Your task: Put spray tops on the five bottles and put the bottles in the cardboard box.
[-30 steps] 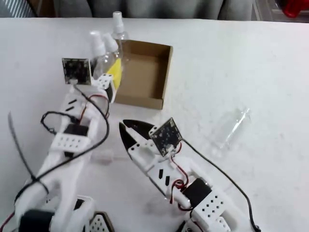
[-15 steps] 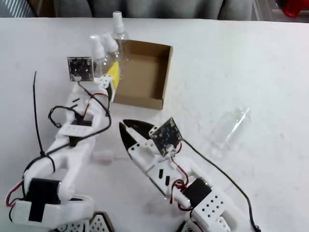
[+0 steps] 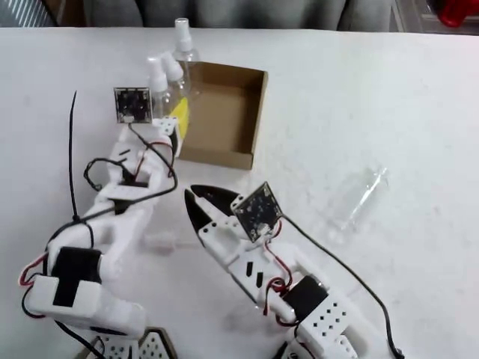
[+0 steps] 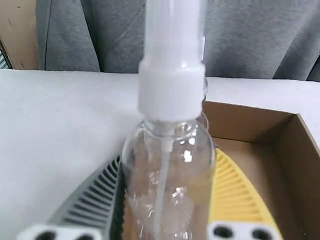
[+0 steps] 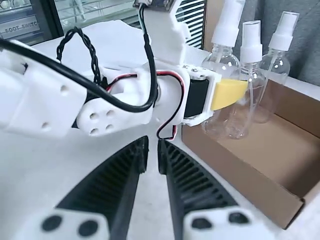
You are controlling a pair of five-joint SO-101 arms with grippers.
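Nearest the front edge of the tabletop, around its middle, we find the right gripper. Its black jaws are drawn almost together with a thin slit between them, they grip nothing, and they point toward the far edge. Farther back and toward the right edge, a loose bottle lies on its side. Its long axis runs diagonally from front-left to far-right, and it appears to carry no spray top. It is well apart from both grippers, and we judge the right arm to be the nearer one to it. Beyond the right gripper, toward the far-left part of the tabletop, the left gripper is clamped on the held bottle, with the grey jaw on one side and the yellow jaw on the other. The held bottle is upright, its long axis is vertical, and its spray top is fitted. The relation that governs the coming move is this: the cardboard box lies around the held bottle, with its left wall just beside the grey jaw and its opening facing up. We therefore judge that the left arm needs only a short descent inside that wall, bottle kept upright, followed by a release. A second capped bottle and a third capped bottle stand by the same wall, farther back. They stand inside the box, so the descent should allow room for them.
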